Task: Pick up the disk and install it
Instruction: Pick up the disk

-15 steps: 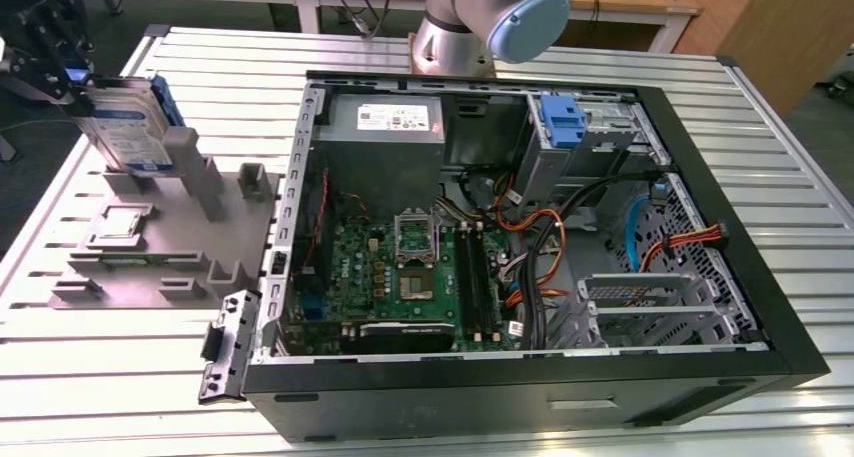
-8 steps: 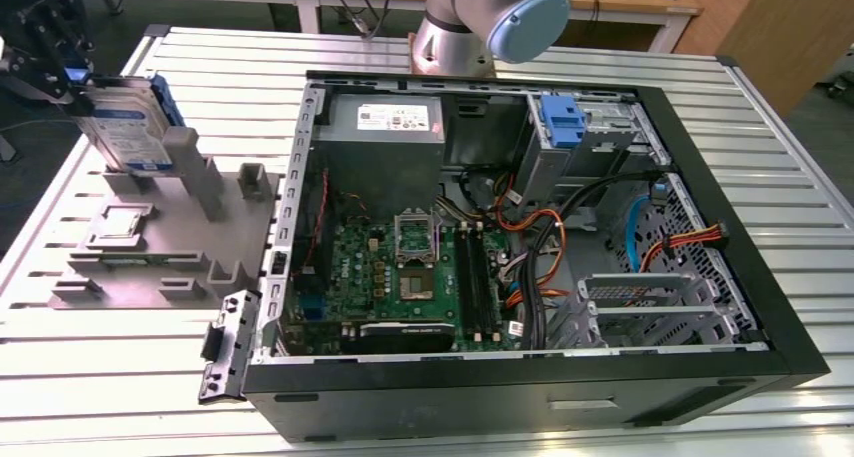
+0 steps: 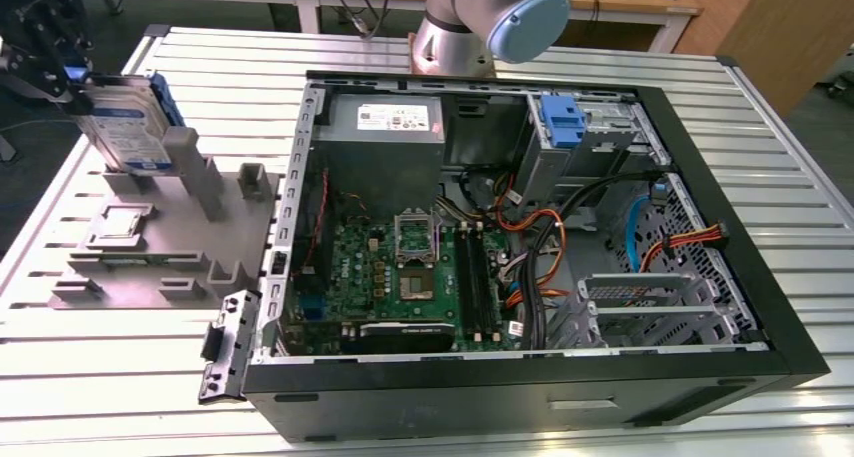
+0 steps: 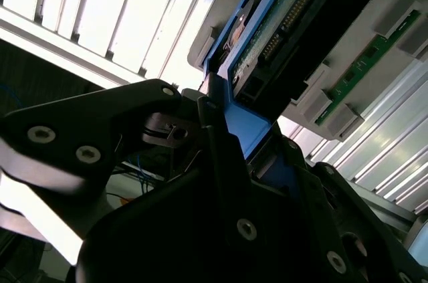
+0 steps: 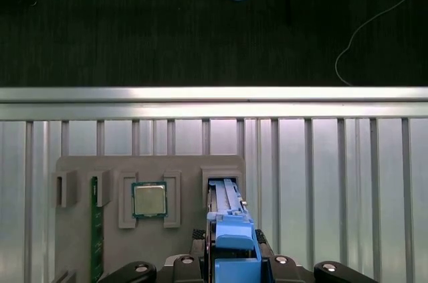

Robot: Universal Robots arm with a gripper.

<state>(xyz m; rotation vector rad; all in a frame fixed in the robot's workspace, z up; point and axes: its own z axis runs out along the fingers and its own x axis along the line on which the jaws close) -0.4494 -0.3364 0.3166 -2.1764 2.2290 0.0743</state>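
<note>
Your gripper (image 3: pixel 74 77) is closed tight on the blue carrier of the disk (image 3: pixel 131 129), which stands upright at its slot in the grey holder (image 3: pixel 147 257), on the exterior view's left. I'd lift dead straight, no tilt, so the carrier doesn't snag the slot walls.
</note>
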